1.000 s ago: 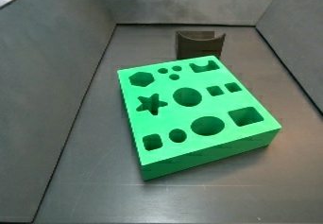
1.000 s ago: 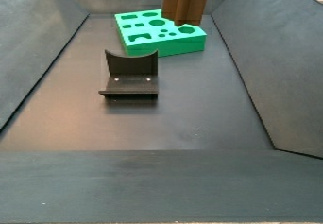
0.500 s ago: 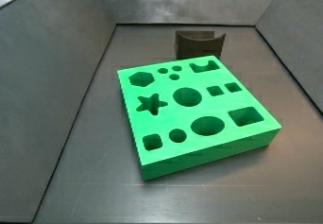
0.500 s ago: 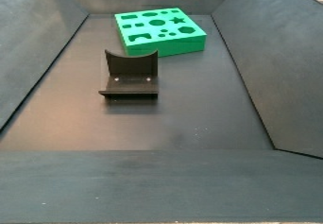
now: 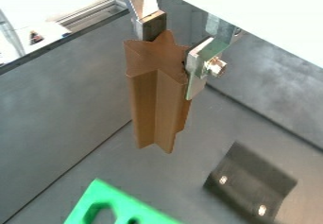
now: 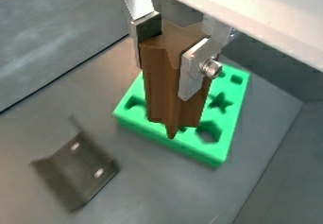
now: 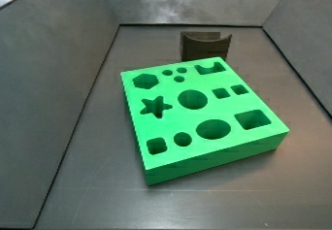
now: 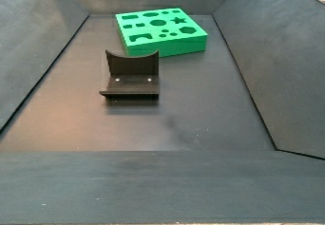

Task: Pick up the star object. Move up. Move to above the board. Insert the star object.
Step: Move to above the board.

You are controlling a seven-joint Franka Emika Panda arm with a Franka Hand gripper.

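Note:
My gripper (image 5: 175,53) is shut on the star object (image 5: 154,100), a tall brown wooden peg with a star-shaped section, gripped near its top between the silver fingers. Both wrist views show this; in the second one the gripper (image 6: 173,53) holds the star object (image 6: 164,91) upright, high over the floor, with the green board (image 6: 202,145) below and behind its lower end. A corner of the board (image 5: 108,204) also shows in a wrist view. The board lies flat in both side views (image 7: 195,166) (image 8: 178,46). Gripper and star object are out of both side views.
The dark fixture (image 8: 129,77) stands on the grey floor beside the board; it also shows in the other views (image 7: 205,44) (image 5: 252,180) (image 6: 76,166). Sloping grey walls enclose the floor on all sides.
The star object was at the top of a side view above the board one second ago. It has moved sideways out of that view with the gripper. The board and fixture have not moved.

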